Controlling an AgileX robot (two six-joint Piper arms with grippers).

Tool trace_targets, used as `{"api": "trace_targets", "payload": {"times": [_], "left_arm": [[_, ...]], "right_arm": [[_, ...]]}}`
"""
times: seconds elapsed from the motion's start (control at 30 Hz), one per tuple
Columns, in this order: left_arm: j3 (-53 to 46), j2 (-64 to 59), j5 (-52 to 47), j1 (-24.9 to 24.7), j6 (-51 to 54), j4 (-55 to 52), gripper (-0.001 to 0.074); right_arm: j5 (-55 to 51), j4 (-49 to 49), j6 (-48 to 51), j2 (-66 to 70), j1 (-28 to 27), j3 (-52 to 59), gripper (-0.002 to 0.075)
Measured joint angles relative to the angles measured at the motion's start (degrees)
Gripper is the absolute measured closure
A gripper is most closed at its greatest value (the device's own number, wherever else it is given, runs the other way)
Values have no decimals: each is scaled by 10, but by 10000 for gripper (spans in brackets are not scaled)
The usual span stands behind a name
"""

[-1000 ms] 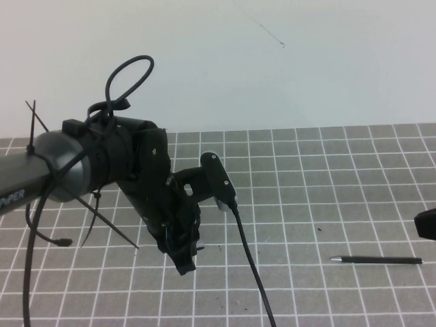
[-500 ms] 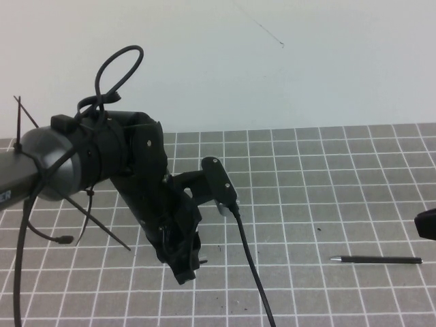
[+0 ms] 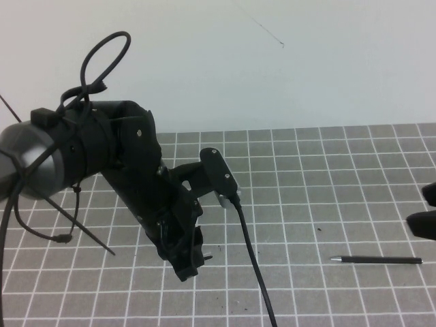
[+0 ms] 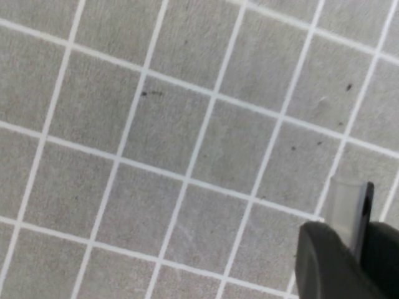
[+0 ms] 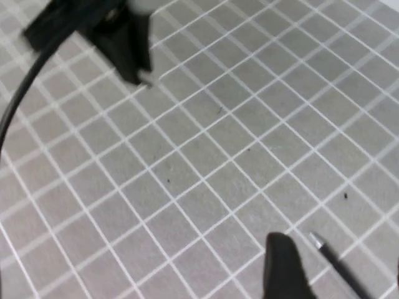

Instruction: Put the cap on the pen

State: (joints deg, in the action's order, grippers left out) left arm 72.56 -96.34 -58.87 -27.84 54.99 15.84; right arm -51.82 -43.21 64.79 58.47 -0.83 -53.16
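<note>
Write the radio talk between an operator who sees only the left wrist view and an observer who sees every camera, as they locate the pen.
Operator: Under the left gripper, left of the middle, I see only gridded mat. Where is the pen?
Observer: The pen lies flat on the mat, far over on the robot's right.
Operator: Which way does its silver tip point?
Observer: Toward the robot's left, at your arm.
Operator: And the right gripper?
Observer: The right gripper is open at the right edge, near the pen's back end.
</note>
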Motion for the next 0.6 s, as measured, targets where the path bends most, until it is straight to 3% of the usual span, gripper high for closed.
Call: {"api": "trace_targets", "payload": {"times": [0.27, 0.6], "left_arm": [[0, 4, -45, 0, 1, 5, 654], [0, 4, -87, 0, -4, 15, 654]], "right_arm": [[69, 149, 1, 20, 113, -38, 345], [70, 234, -3, 183, 166, -83, 344]]}}
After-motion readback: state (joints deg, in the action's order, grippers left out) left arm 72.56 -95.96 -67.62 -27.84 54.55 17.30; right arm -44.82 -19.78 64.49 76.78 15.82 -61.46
